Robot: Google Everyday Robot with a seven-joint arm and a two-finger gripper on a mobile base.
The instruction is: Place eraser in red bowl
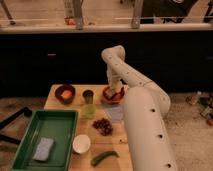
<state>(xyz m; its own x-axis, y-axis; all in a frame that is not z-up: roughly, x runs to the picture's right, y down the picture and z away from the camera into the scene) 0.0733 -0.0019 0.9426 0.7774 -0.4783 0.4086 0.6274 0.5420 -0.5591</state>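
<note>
The red bowl (106, 97) sits on the wooden table (55, 90) at its far right, partly covered by my arm. My gripper (114, 90) hangs straight down over the bowl, its tip at or just inside the rim. A small tan-brown patch at the tip, over the bowl, looks like the eraser (114, 93). I cannot tell whether it is held or lying in the bowl.
A maroon bowl (65, 93) with something orange stands at the far left. A dark cup (88, 95) and a green cup (89, 110) stand mid-table. Nearer are dark grapes (103, 126), a white bowl (81, 143), a green vegetable (103, 157) and a green tray (47, 137) holding a grey-blue sponge (43, 148).
</note>
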